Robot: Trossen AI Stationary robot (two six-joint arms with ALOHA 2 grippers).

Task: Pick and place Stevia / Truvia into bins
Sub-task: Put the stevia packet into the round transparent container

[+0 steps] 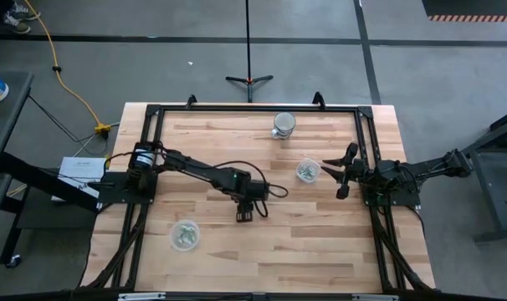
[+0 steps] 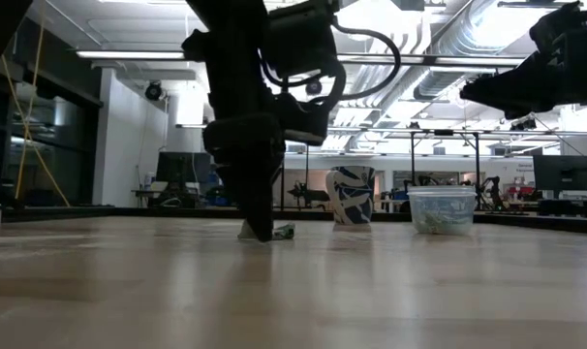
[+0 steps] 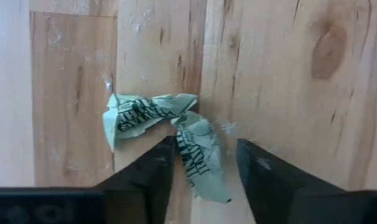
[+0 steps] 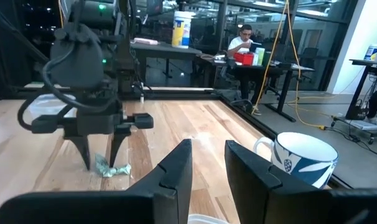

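Note:
Two crumpled pale green packets lie touching on the bare wood; in the left wrist view one (image 3: pixel 152 112) lies beyond the fingers and the other (image 3: pixel 201 158) between them. My left gripper (image 3: pixel 207 165) is open and down at the table near its middle (image 1: pixel 245 211), its fingers on either side of that packet (image 2: pixel 282 231). One clear cup (image 1: pixel 308 170) holding packets stands right of centre, a second (image 1: pixel 185 236) near the left front. My right gripper (image 4: pixel 207 163) is open, raised above the table beside the first cup (image 2: pixel 441 208). My left gripper comes from above, pointing down, with its fingertips at the table surface. One finger (image 3: pixel 154 165) lies right at the edge of the nearer packet (image 3: pixel 183 140); whether it touches the paper I cannot tell. The packet lies flat on the wood.
A white and blue mug (image 1: pixel 284 124) stands near the far edge, also seen in the right wrist view (image 4: pixel 303 158). A black frame (image 1: pixel 253 109) borders the table. Bare wood lies along the near edge. A man sits at a desk in the room beyond.

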